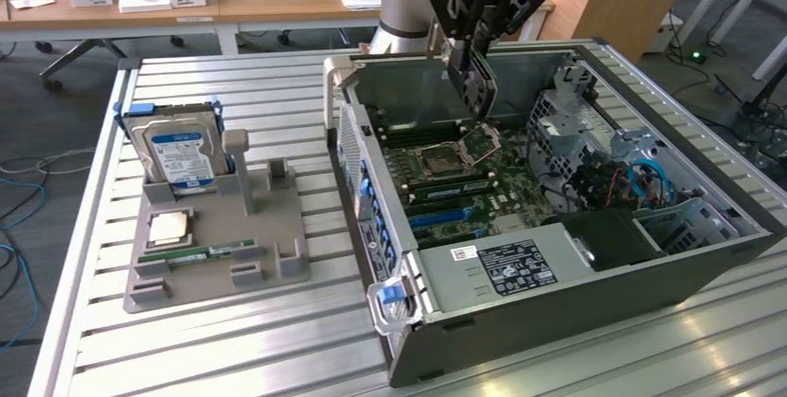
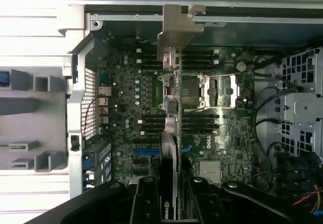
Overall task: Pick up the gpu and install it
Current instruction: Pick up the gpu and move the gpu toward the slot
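GPU (image 1: 476, 84) is off the bench and in the air, held on edge, hanging straight down from the gripper (image 1: 474, 40) inside the open computer case (image 1: 688, 259). The claw is clenched on the card's upper edge; in the wrist view both fingers (image 2: 146, 199) press against its faces, and the card runs away from the camera as a thin line with its pale bracket (image 2: 176, 30) at the far end, near the case wall.

So the pick-up is done and the install is in hand. The card hovers above the motherboard (image 1: 492, 204), roughly over the CPU socket (image 1: 449, 153), clear of the board and not seated in anything. The expansion slots, the blue slot (image 2: 146, 152) among them, run crosswise beneath the card's line in the wrist view.

My read is that seating calls for three things: the card's lower edge square over a slot, the bracket lined up with the case's rear opening, and a straight, even press with no tilt.

Out on the grey holder (image 1: 264, 231), the hard drive (image 1: 182, 153) and memory stick (image 1: 197, 254) sit untouched.
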Controlling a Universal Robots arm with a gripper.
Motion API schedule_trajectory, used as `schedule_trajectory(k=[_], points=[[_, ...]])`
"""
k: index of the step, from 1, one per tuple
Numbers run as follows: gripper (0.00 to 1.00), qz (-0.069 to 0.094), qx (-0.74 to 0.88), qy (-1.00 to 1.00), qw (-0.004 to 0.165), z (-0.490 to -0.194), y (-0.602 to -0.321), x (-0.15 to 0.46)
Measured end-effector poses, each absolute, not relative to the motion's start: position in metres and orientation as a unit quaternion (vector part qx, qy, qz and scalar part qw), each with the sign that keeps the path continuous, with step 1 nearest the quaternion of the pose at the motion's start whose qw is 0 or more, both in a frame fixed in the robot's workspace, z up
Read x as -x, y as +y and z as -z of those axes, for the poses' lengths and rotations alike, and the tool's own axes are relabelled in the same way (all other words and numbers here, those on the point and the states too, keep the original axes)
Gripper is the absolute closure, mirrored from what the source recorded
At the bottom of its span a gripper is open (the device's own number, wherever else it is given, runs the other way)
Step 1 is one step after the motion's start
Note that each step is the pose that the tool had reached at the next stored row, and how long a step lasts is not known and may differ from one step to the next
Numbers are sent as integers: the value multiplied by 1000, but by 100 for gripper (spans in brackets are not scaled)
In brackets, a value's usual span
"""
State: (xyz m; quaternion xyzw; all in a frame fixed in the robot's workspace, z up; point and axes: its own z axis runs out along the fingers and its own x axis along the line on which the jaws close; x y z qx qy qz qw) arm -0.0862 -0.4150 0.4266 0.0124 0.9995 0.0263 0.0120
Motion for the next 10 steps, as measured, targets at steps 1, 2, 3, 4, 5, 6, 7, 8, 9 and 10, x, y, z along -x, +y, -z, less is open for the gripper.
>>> schedule_trajectory(k=[1, 2, 3, 4, 5, 6, 7, 8, 9, 10], points=[[74, -26, -12, 1000, 12, -427, -415, 85], [74, -26, -12, 1000, 12, -427, -415, 83], [74, -26, -12, 1000, 12, -427, -415, 82], [74, -26, -12, 1000, 12, -427, -415, 81], [74, -26, -12, 1000, 12, -427, -415, 80], [74, -27, -12, 1000, 12, -427, -415, 78], [74, -27, -12, 1000, 12, -427, -415, 76], [74, -27, -12, 1000, 12, -427, -415, 74], [74, -27, -12, 1000, 12, -427, -415, 72], [74, -27, -12, 1000, 12, -427, -415, 70]])
